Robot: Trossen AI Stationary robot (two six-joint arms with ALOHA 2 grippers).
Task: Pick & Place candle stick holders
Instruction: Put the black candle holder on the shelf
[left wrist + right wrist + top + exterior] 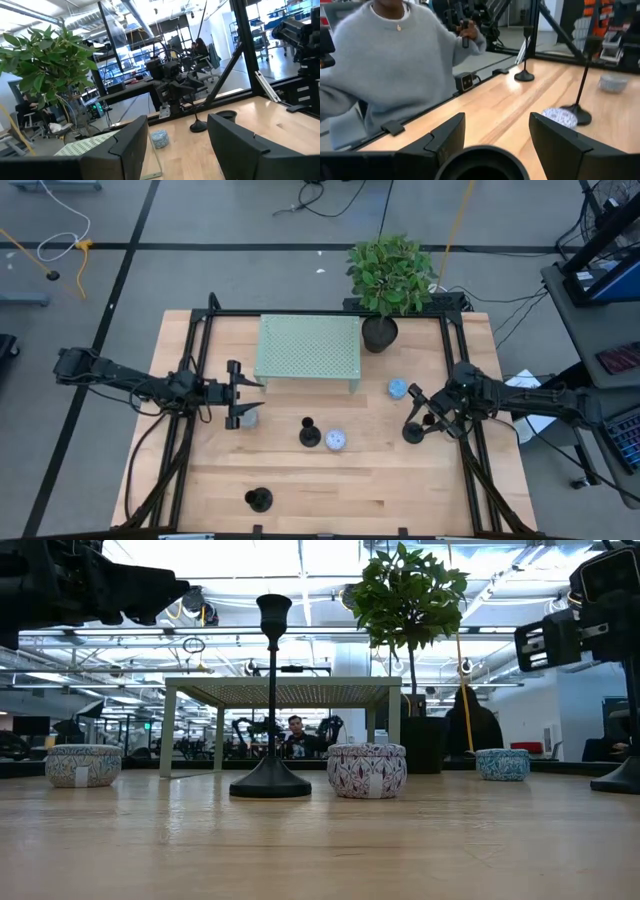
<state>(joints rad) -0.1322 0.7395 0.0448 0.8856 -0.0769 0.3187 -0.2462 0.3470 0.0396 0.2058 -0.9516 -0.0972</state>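
Three black candle stick holders stand upright on their disc bases: one mid-table (310, 435) (271, 700), one near the front edge (259, 500), one at the right (413, 432) (625, 775). My right gripper (420, 410) (495, 120) is open and level, beside the right holder's top. A round black cup (475, 162) shows low between its fingers, apart from both. My left gripper (236, 394) (177, 122) hovers open at the table's left, above a small patterned tin (248, 416), with nothing between its fingers.
A green perforated stand (308, 350) sits at the far middle, with a potted plant (385, 280) at its right. Two more patterned tins (336, 441) (397, 388) lie mid-table. A person in a grey sweater (395, 60) stands just beyond the table's edge.
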